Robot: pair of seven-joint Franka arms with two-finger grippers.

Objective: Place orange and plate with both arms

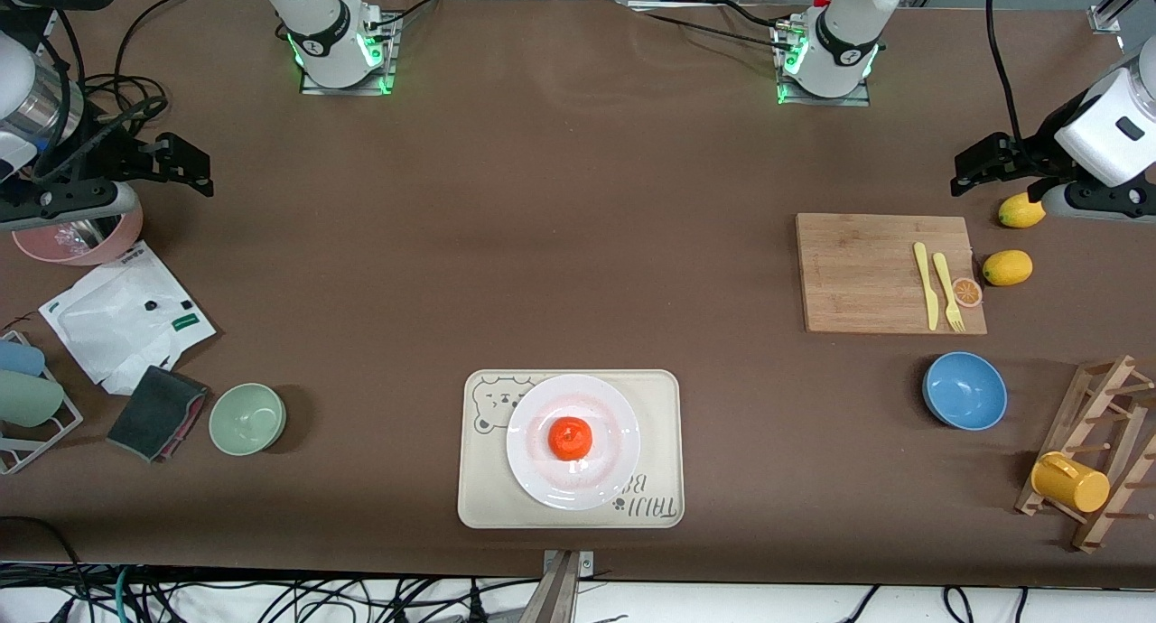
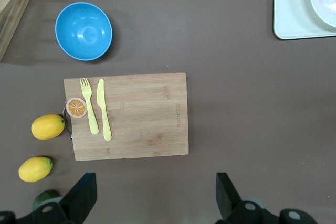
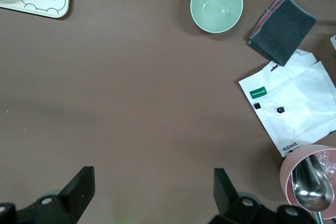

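A: The orange (image 1: 570, 438) sits in the middle of the plate (image 1: 607, 397), and the plate lies on the bear-printed tray (image 1: 655, 397), which is the landmark here. Judging by that, the placing looks done or nearly so.

B: And the arms?

A: Both hang well apart from the tray. The left gripper (image 1: 993, 167) is up over bare table toward the left arm's end, near the cutting board (image 1: 867, 271); the right gripper (image 1: 172, 164) is up toward the right arm's end, near the pink bowl (image 1: 86, 244). Both sets of jaws stand wide and hold nothing.

B: So what does the step call for?

A: If anything remains, it is likely staying clear: keep the jaws spread and away from the tray, so nothing nudges the plate and rolls the fruit off its centre.

B: Give me the count.

A: One orange, one plate, one tray. Three bowls: pink, green (image 1: 247, 418) and blue (image 1: 964, 390). Two lemons (image 1: 1007, 267) just beside the board, and on it one yellow knife (image 1: 925, 284), one yellow fork (image 1: 947, 289) and one orange slice (image 1: 966, 291) at its edge. One yellow mug (image 1: 1070, 482) on a wooden rack.
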